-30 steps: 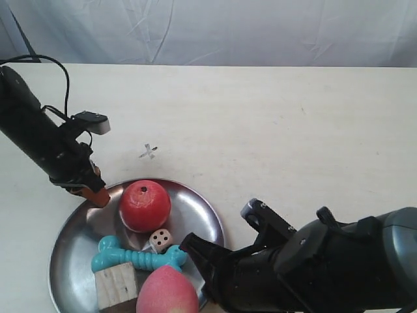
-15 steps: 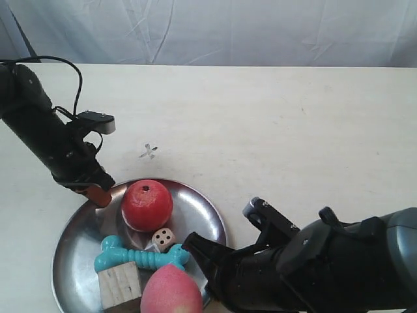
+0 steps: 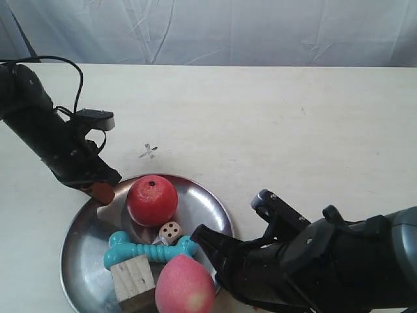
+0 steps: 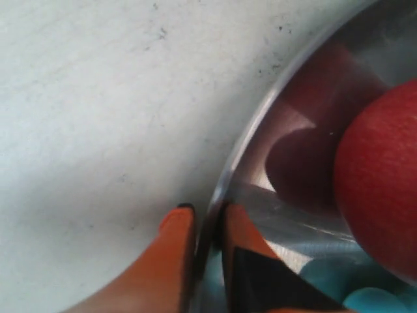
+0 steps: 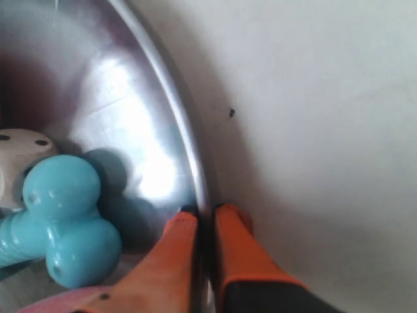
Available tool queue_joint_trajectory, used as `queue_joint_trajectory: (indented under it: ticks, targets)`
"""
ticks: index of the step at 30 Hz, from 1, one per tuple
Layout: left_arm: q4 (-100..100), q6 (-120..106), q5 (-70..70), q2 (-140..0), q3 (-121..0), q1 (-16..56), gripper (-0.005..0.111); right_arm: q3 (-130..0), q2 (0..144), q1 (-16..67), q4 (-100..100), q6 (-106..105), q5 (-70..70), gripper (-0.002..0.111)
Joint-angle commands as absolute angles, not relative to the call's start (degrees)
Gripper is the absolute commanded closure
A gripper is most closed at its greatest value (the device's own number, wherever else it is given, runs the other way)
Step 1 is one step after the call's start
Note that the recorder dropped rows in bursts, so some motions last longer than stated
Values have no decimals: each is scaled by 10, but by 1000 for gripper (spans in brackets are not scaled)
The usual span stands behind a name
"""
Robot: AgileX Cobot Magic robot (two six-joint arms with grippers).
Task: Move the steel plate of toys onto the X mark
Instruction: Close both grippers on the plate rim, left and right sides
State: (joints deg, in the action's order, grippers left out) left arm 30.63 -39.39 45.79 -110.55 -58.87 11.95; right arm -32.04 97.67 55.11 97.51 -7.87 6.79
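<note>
The steel plate (image 3: pixel 203 205) lies at the table's near left, holding a red ball (image 3: pixel 152 200), a small die (image 3: pixel 171 230), a teal bone (image 3: pixel 151 250), a wooden cube (image 3: pixel 133 276) and a pink egg-shaped ball (image 3: pixel 184 285). My left gripper (image 3: pixel 101 192) is shut on the plate's far left rim (image 4: pixel 251 130), its orange fingers (image 4: pixel 171 251) either side of the rim. My right gripper (image 5: pixel 205 215) is shut on the near right rim (image 5: pixel 171 88), beside the bone (image 5: pixel 62 212). The X mark (image 3: pixel 148 152) sits on the table just beyond the plate.
A pale table (image 3: pixel 293 130) stretches to the right and back, ending at a grey cloth backdrop (image 3: pixel 215 29). A black cable (image 3: pixel 65 72) trails from the arm at the exterior view's left. The bulky dark arm (image 3: pixel 339 261) fills the near right corner.
Both grippers have carried the plate a little to the right and toward the X mark. The toys have shifted with it.
</note>
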Motion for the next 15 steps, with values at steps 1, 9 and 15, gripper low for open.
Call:
queue_joint_trajectory:
  ticks: [1, 9, 15]
  targets:
    - [341, -356, 511, -1100, -583, 132, 107, -331, 962, 547, 968, -75, 58, 109]
    - [319, -331, 550, -1099, -583, 132, 107, -331, 943, 513, 944, -75, 18, 109]
    - [314, -329, 545, -1076, -587, 132, 107, -331, 943, 513, 939, -75, 22, 109]
